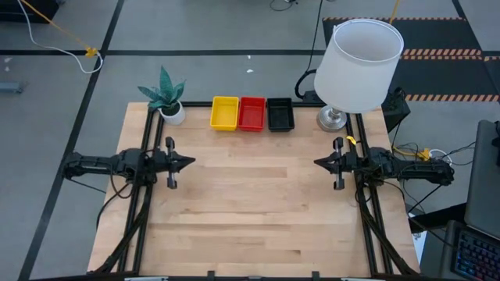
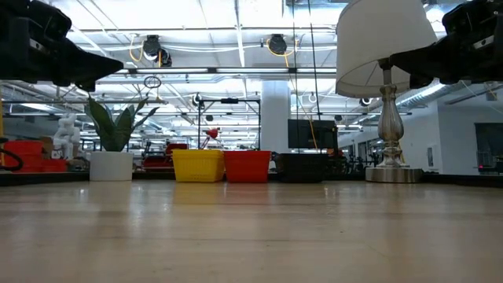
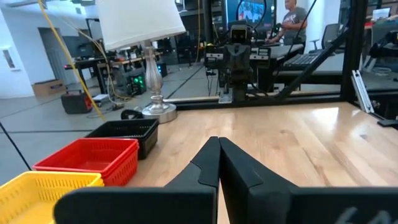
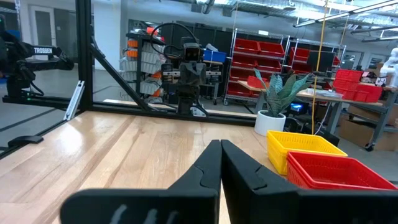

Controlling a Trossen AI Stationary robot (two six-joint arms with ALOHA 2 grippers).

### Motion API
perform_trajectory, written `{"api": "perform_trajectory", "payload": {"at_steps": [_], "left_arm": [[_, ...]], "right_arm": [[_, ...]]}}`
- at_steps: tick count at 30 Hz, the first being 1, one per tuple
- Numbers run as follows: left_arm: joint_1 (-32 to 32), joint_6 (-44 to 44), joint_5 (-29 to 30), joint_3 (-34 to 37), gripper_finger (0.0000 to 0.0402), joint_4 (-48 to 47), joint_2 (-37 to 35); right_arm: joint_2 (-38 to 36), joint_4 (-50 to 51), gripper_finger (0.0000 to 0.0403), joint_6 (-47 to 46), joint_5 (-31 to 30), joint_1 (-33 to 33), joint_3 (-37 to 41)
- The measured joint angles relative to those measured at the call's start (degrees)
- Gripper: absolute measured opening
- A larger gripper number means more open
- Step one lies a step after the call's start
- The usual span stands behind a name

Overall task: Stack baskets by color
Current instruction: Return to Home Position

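Three baskets stand side by side on the table's far edge: yellow (image 1: 224, 112), red (image 1: 251, 113) and black (image 1: 280, 113), each resting on its base. The low view shows them as yellow (image 2: 197, 165), red (image 2: 247, 166) and black (image 2: 305, 167). My left gripper (image 1: 190, 162) hovers shut and level at the table's left side, well short of the baskets, with nothing in it. My right gripper (image 1: 318, 162) hovers shut and level at the right side, also holding nothing. The left wrist view shows the yellow basket (image 3: 37, 190), the red one (image 3: 93, 158) and the black one (image 3: 127, 132).
A white-shaded lamp (image 1: 361, 62) on a silver foot stands at the far right corner. A small plant in a white pot (image 1: 170, 105) stands at the far left, beside the yellow basket. The bare wooden tabletop (image 1: 250, 211) stretches between the arms toward the near edge.
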State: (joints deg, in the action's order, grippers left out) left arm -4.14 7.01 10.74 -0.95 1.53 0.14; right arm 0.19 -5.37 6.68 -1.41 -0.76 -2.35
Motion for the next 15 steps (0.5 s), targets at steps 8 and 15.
{"api": "perform_trajectory", "payload": {"at_steps": [8, 15], "left_arm": [[0.00, -3.29, -0.22, -0.02, 0.0012, -0.31, 0.38], [0.00, -3.76, -0.22, -0.02, 0.0031, 0.06, 0.59]], "right_arm": [[-0.02, 0.00, 0.0000, 0.00, -0.01, 0.00, 0.00], [0.00, 0.00, 0.0000, 0.01, 0.00, 0.01, 0.00]]}}
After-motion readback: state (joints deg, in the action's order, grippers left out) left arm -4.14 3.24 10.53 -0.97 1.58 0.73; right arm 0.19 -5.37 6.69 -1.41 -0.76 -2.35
